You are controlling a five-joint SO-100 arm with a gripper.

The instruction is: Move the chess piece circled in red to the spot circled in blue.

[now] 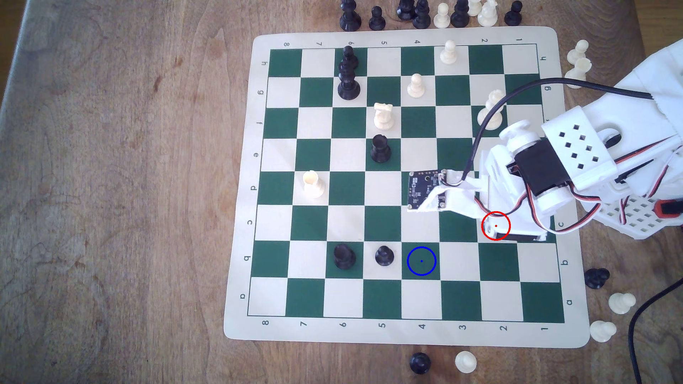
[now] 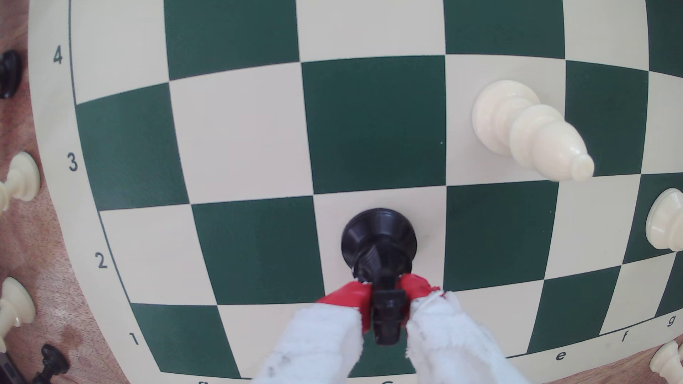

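Observation:
The chess piece [image 2: 380, 236], a small black knight with a round base, stands on a cream square in the wrist view. My gripper [image 2: 386, 293] is shut on its head, with a red-tipped, white-wrapped finger [image 2: 347, 299] pressing from each side. In the exterior view the arm covers the knight, and the red ring [image 1: 496, 225] lies over my gripper [image 1: 497, 232]. The spot [image 1: 421, 260] is a dark green square with a blue ring, two columns toward the exterior view's left and one row nearer the board's front edge. Nothing stands on it.
A black pawn [image 1: 384, 255] stands just to the exterior view's left of the spot, with a black rook [image 1: 343, 256] beyond it. A tall white piece [image 1: 489, 110] [image 2: 525, 129] stands behind the arm. Spare pieces lie around the chessboard [image 1: 240, 184] on the wooden table.

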